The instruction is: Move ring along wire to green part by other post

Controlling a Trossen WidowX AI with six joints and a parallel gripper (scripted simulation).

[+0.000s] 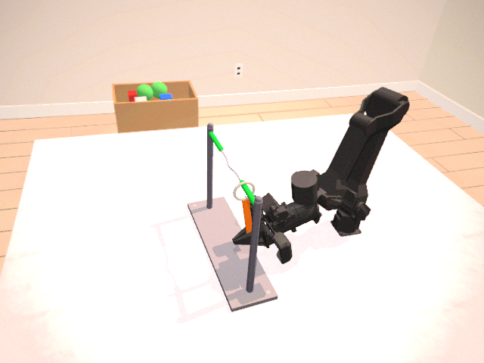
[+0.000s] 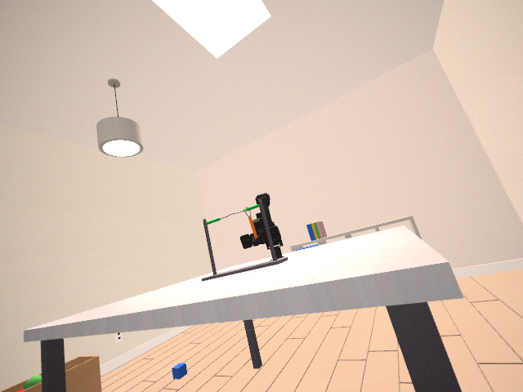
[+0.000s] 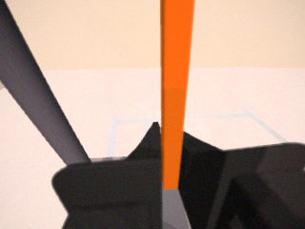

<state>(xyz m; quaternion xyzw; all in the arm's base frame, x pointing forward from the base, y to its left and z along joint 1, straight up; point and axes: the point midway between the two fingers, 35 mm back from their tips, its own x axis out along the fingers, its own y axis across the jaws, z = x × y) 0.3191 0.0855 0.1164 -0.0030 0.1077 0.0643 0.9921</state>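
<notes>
The pale ring (image 1: 234, 191) (image 2: 244, 211) is around the near green part (image 1: 249, 193) (image 2: 254, 207) of the wire, close to its inner end, where the thin grey part (image 1: 231, 168) begins. Whether the ring touches the wire is too small to tell. The orange handle (image 1: 247, 215) (image 2: 252, 226) (image 3: 176, 72) points down, slightly tilted. My gripper (image 1: 249, 231) (image 3: 159, 126) is shut on the handle's lower part, below the wire. The near post (image 1: 254, 246) (image 2: 267, 232) (image 3: 33, 86) stands beside my gripper. The far green part (image 1: 215, 141) (image 2: 213, 220) adjoins the far post (image 1: 209, 168) (image 2: 209, 248).
The flat base (image 1: 211, 224) joins both posts on the white table (image 1: 117, 273). My arm (image 1: 358, 148) reaches in from the right in the top view, with its wrist low behind the near post. A wooden box (image 1: 156, 115) with toys stands beyond the table.
</notes>
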